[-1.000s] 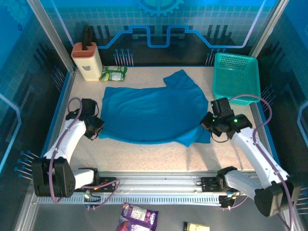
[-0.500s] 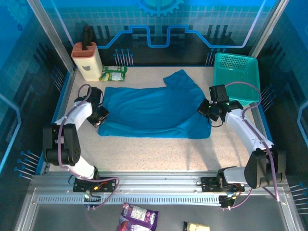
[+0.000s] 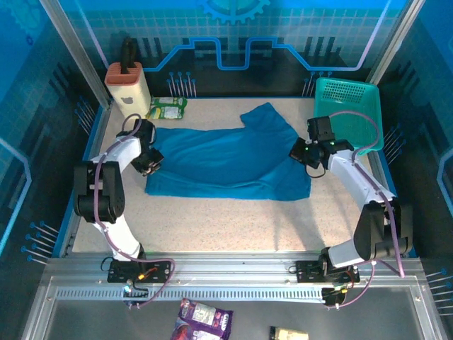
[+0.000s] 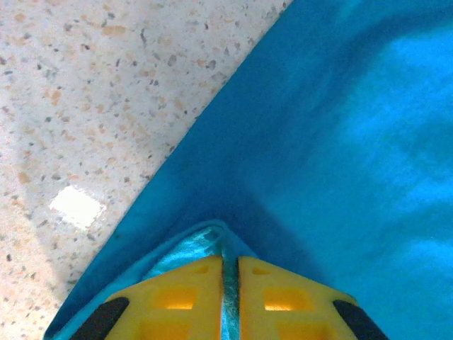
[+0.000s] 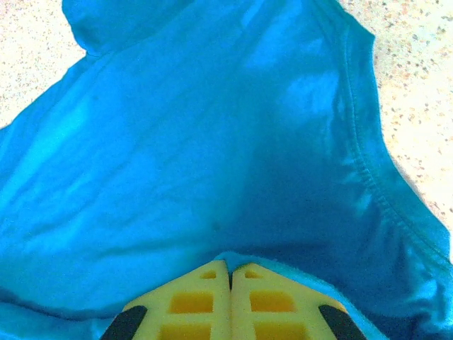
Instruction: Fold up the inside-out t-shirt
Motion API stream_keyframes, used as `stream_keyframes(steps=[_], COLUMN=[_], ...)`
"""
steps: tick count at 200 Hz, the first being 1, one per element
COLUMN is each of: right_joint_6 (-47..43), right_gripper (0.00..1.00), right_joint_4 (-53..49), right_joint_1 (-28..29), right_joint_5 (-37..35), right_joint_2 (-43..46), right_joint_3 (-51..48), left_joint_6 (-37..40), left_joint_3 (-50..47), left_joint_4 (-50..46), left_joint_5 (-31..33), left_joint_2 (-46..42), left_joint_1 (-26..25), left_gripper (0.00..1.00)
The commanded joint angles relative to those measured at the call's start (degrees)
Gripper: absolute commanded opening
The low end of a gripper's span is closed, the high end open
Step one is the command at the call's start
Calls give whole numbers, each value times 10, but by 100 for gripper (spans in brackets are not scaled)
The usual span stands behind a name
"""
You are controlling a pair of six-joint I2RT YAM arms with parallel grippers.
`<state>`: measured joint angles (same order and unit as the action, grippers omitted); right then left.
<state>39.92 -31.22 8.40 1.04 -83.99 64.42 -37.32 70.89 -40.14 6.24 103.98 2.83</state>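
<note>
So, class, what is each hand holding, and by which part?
Both hold the t-shirt. The left hand pinches a fold at its left edge; the right hand pinches cloth at its right edge.

The t-shirt (image 3: 226, 159) is plain blue-teal with no print, on a beige surface (image 3: 233, 219) speckled with brown and grey. The mesh basket (image 3: 347, 117) at the far right corner is a greener teal. The left end effector (image 4: 230, 265) and right end effector (image 5: 228, 268) are yellow with black outer corners.
</note>
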Motion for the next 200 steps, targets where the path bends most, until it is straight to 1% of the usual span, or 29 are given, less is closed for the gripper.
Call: stream_keyframes(steps=[1, 16, 32, 47, 61, 83, 98, 104, 108, 113, 118, 124, 132, 149, 171, 189, 200], right_joint_6=[-24, -30, -37, -44, -51, -64, -70, -73, -76, -80, -86, -94, -103, -116, -115, -120, -127], right_gripper=[0, 0, 5, 6, 11, 18, 17, 19, 22, 28, 39, 47, 53, 55, 55, 55, 55], right_joint_4=[20, 29, 36, 36, 40, 30, 21, 24, 26, 29, 32, 26, 8, -4, -7, -10, -7], right_joint_1=[-12, -17, -20, -22, -23, -23, -27, -29, -30, -30, -32, -34, -35, -35, -31, -25, -22], right_joint_5=[13, 26, 34, 30, 43, 56, 55, 50, 49, 52, 57, 65, 75, 105, 156, 209, 227], right_joint_2=[-24, -48, -75, -102, -126, -156, -159, -156, -153, -149, -147, -146, -145, -125, -98, -83, -73], right_joint_3=[29, 39, 55, 75, 91, 117, 127, 125, 125, 124, 125, 130, 138, 131, 84, 40, 10], left_joint_6=[13, 15, 15, 15, 17, 23, 28, 29, 30, 31, 33, 35, 39, 47, 47, 54, 57], left_joint_3=[26, 33, 34, 31, 28, 25, 16, 12, 8, 3, -2, -9, -18, -45, -106, -159, -189], left_joint_4=[-8, -12, -15, -13, -16, -22, -26, -27, -27, -26, -27, -28, -32, -50, -57, -45, -32], left_joint_5=[7, 8, 7, 8, 9, 4, -1, -3, -5, -9, -13, -20, -30, -41, -42, -41, -41], left_joint_2=[23, 28, 18, -2, -20, -49, -71, -80, -87, -94, -100, -107, -115, -131, -160, -186, -200], left_joint_1=[-1, -1, -1, -1, -1, -1, -1, -2, -2, -1, -3, -3, -4, -11, -17, -16, -16], left_gripper=[17, 21, 23, 26, 29, 29, 29, 29, 29, 30, 30, 30, 30, 29, 29, 28, 28])
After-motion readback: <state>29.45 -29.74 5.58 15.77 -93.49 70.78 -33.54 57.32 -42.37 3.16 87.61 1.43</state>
